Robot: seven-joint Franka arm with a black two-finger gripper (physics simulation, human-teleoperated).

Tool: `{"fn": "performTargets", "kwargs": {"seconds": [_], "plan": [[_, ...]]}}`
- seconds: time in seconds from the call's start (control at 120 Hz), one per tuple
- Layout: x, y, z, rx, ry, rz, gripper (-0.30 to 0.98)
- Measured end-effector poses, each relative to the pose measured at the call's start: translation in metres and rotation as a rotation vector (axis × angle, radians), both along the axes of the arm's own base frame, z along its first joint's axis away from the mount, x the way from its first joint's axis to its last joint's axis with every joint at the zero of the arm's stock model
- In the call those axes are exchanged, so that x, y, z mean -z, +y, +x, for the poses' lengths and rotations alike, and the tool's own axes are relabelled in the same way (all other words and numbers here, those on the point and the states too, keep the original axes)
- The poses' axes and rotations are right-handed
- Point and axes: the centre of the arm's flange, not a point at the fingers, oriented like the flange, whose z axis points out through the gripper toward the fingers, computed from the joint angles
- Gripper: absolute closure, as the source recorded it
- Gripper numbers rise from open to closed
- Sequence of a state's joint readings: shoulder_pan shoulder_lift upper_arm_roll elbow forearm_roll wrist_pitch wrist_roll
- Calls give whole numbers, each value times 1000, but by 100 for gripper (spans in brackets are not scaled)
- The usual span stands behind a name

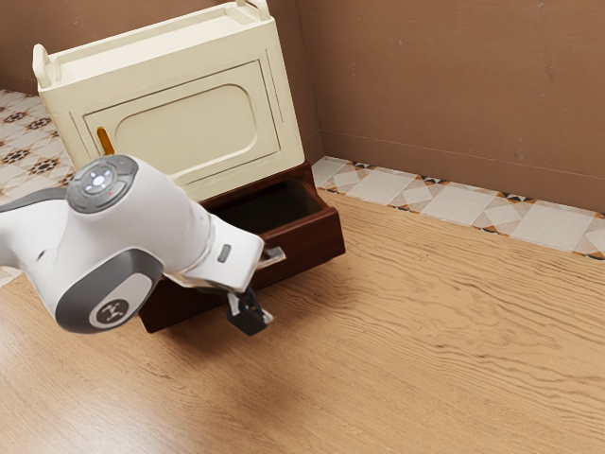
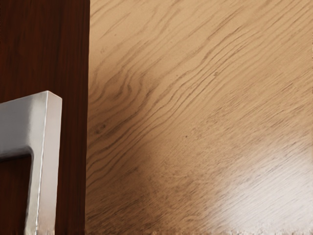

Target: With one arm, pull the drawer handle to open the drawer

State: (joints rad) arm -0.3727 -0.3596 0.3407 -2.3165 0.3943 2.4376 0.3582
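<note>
Have drawer [image 1: 307,248] partly out, dark red-brown, in exterior view, with part of the hollow inside visible behind the front panel. See silver handle [image 1: 274,254] on the drawer's outer face, one end visible beside the white hand, rest hidden behind it. Find black gripper [image 1: 250,316] at the end of white arm [image 1: 180,222], low in front of the drawer face, near the handle, over wood-grain surface [image 1: 416,331]. Can't tell from here whether open or closed, nor whether touching the handle. Can't confirm a grasp. In wrist view, get a close look at the handle: squared corner, flat metal faces, set against the dark drawer front, with the front's straight edge running alongside and pale wood grain beyond. Also see cream cabinet [image 1: 194,123] directly above the drawer, with raised rails on top, grooved door panel with rounded inner outline, and small amber pull [image 1: 106,141] near the panel's edge toward the exterior view's left. Behind, see brown wall [image 1: 454,95] with patterned tile strip [image 1: 454,200] along its foot.
</note>
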Motion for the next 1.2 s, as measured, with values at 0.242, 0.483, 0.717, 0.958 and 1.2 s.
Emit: {"fn": "performTargets", "kwargs": {"seconds": [0.242, 0.483, 0.717, 0.958, 1.2], "plan": [[-3, 0, -1, -53, 1, -26, 4], [-6, -10, -1, -74, -18, -57, 3], [-14, -26, -10, -73, -33, -74, 2], [-14, -33, -15, -88, -34, -75, 1], [-12, -42, -20, -93, -33, -80, 0]]}}
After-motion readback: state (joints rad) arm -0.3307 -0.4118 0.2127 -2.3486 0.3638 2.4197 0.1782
